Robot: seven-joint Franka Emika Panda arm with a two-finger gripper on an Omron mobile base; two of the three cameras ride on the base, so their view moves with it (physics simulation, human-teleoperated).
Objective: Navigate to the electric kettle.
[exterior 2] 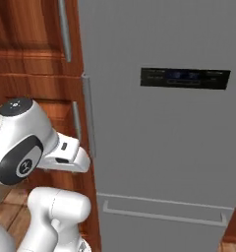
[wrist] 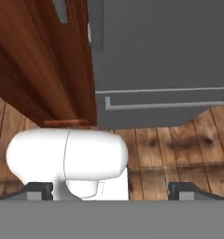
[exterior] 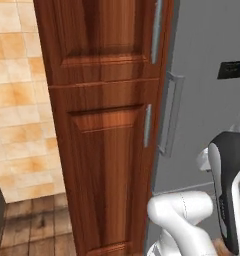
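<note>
Two tall units stand close ahead of the base: a brown wooden cabinet (exterior: 104, 125) on the left and a grey fridge (exterior 2: 164, 138) on the right, their fronts meeting at one vertical edge. The cabinet has two panelled doors, one above the other, each with a slim metal handle (exterior: 147, 125) near its right edge. The fridge has a long upright handle (exterior 2: 87, 115) at its left edge, a dark display panel (exterior 2: 185, 78) high on the door, and a lower drawer with a horizontal bar handle (wrist: 165, 103) just above the floor.

Left of the cabinet, in the left base view, a tiled wall (exterior: 19, 100) runs back, with a strip of wooden floor (exterior: 34, 227) open at its foot; a dark edge cuts in at the far lower left. From the hand camera the plank floor (wrist: 179, 144) lies bare in front of the fridge drawer and the cabinet's bottom corner.

The arm is folded close to the base, its white links low in both base views, near the two fronts. The gripper (wrist: 111, 191) points down toward the floor; its two finger tips (wrist: 39, 190) sit far apart at the bottom corners of the hand view, so the fingers are spread wide and hold nothing.

No picture lets me tell where the electric kettle is.
</note>
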